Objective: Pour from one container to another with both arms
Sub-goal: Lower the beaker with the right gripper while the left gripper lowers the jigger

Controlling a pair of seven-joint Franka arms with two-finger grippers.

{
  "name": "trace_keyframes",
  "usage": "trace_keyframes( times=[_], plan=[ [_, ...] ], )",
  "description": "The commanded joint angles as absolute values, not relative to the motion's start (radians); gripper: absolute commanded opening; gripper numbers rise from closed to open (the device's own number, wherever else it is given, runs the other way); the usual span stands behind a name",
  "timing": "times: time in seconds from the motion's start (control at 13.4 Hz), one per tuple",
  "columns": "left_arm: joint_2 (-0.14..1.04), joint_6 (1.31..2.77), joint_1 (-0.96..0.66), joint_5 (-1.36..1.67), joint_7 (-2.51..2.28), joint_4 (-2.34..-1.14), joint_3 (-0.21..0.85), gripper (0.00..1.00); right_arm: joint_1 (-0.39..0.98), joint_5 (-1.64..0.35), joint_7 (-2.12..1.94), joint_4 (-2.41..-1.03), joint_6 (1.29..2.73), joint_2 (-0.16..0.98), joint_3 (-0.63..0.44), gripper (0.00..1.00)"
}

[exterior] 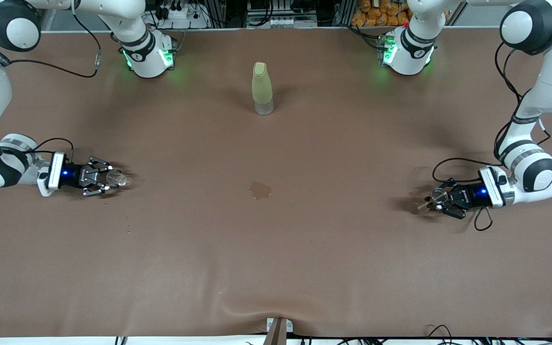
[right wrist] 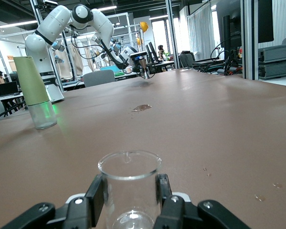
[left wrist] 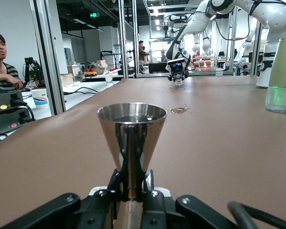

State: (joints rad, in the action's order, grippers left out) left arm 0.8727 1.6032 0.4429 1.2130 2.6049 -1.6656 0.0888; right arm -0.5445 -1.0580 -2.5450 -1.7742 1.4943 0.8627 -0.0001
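My left gripper sits low at the left arm's end of the table, shut on the narrow waist of an upright steel double-cone cup. In the left wrist view the cup rises from between the fingers of that gripper, with dark liquid at its rim. My right gripper is low at the right arm's end, shut on a clear glass beaker. The beaker stands upright in the right gripper and looks empty.
A tall yellow-green bottle with a clear base stands mid-table, nearer the arm bases. A small brown puddle lies at the table's centre, between the grippers. Tiny droplets dot the brown cloth near the right gripper. A cable loops beside the left gripper.
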Motion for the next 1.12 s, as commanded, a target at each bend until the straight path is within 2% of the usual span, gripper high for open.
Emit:
trace_keyframes(
  times=[0.0, 0.15, 0.52, 0.82, 0.9, 1.05],
  plan=[
    [0.876, 1.582, 0.462, 1.193, 2.646, -1.678, 0.097, 0.00, -0.557, -1.035, -2.554, -1.752, 1.474, 0.880, 0.011, 0.34],
    [0.891, 1.583, 0.463, 1.190, 2.672, -1.678, 0.095, 0.00, -0.558, -1.035, -2.554, -1.750, 1.476, 0.884, 0.011, 0.50],
    [0.910, 1.588, 0.463, 1.186, 2.686, -1.678, 0.091, 0.00, -0.568, -1.034, -2.536, -1.735, 1.474, 0.882, 0.011, 0.77],
    [0.916, 1.591, 0.462, 1.180, 2.686, -1.678, 0.080, 0.01, -0.578, -1.039, -2.487, -1.697, 1.474, 0.873, 0.009, 0.87],
    [0.920, 1.591, 0.462, 1.180, 2.686, -1.677, 0.080, 0.08, -0.589, -1.031, -2.402, -1.680, 1.471, 0.867, 0.009, 0.87],
    [0.923, 1.591, 0.462, 1.180, 2.686, -1.677, 0.080, 0.09, -0.595, -0.997, -2.280, -1.657, 1.421, 0.864, 0.011, 0.86]
  ],
)
